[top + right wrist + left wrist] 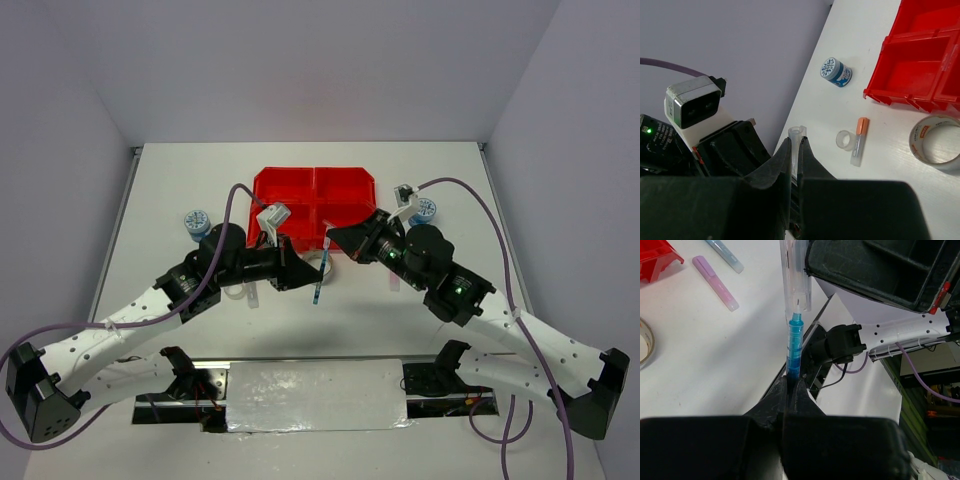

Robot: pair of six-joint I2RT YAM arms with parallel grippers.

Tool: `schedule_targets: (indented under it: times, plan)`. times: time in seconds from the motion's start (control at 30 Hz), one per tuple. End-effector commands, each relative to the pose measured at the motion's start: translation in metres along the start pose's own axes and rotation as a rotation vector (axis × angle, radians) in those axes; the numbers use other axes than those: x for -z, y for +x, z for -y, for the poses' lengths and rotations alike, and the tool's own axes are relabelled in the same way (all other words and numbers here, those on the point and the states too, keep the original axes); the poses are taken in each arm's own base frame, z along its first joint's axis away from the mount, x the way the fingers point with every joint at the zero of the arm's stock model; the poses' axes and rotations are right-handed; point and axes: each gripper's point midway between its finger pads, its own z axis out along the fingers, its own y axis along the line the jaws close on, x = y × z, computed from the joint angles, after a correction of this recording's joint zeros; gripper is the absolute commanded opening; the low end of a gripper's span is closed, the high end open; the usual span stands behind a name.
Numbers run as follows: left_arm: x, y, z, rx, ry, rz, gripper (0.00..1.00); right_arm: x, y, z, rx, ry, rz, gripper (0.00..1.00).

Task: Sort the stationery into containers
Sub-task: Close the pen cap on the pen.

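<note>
gripping a thin blue pen (794,347) from both ends: left gripper (790,381) is clamped on the blue barrel, right gripper (795,144) is pinched tight on its clear plastic cap (796,131). pen sits roughly upright between the arms over the white table (200,180), just in front of the bright red four-compartment plastic tray (290,205). silvery-grey tape ring (935,142) lies beside the tray.

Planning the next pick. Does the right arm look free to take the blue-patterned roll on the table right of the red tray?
Probably not yet: the right fingers are shut on a pen. The roll itself lies uncovered close beside that arm, so releasing first should do.
</note>
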Motion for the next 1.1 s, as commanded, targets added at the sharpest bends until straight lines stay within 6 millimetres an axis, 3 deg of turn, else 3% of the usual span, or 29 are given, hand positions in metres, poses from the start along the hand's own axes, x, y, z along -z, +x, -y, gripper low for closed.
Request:
schedule_targets:
  times: [0.0, 0.47, 0.67, 1.07]
  plan:
    - [0.006, -0.036, 0.018, -0.051, 0.041, 0.115, 0.0, 0.002, 0.003, -0.017, 0.02, -0.063, -0.009, 0.0]
    - [0.01, -0.04, 0.016, -0.053, 0.031, 0.123, 0.0, 0.003, -0.003, -0.01, 0.083, -0.021, 0.017, 0.0]
    - [0.009, -0.044, 0.014, -0.059, 0.024, 0.134, 0.0, 0.001, 0.008, -0.026, 0.054, -0.11, -0.029, 0.0]
    - [0.011, -0.061, 0.017, -0.11, 0.016, 0.158, 0.0, 0.001, 0.015, -0.016, 0.052, -0.072, -0.047, 0.0]
